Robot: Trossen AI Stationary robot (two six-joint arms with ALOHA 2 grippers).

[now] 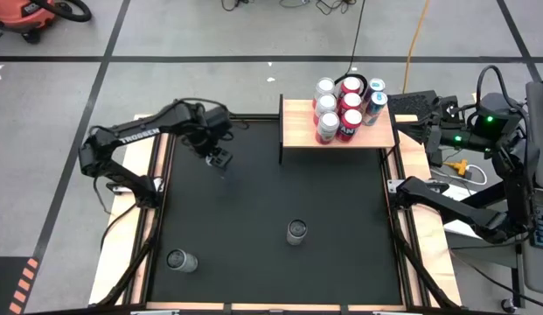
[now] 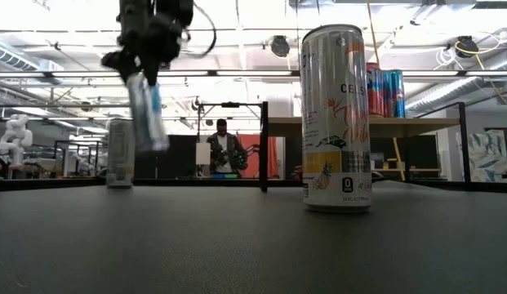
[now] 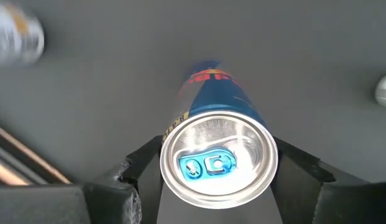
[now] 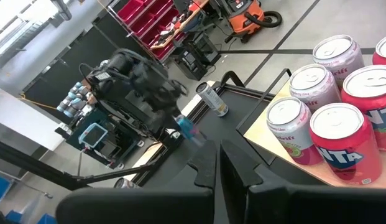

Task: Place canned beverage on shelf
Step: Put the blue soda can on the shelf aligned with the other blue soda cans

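My left gripper hangs over the black table's far left part, shut on a slim blue-and-silver can with red lettering and a blue tab. In the low view the can hangs below the gripper, well above the table. The shelf, a light-wood board on a black frame, stands at the far right edge and carries several upright cans. My right gripper waits shut beside the shelf's right side, holding nothing. My left gripper pinches the can's upper end, just under the lid's rim, between its two fingers, one on each side. The fingers come from above, pointing steeply down. The can hangs clear of the table, its bottom end tilted a little off upright.
A tall white can stands upright near the table's middle, big in the low view. Another can stands by the near left corner. The shelf's black post rises at its left end. A person is in the room behind.
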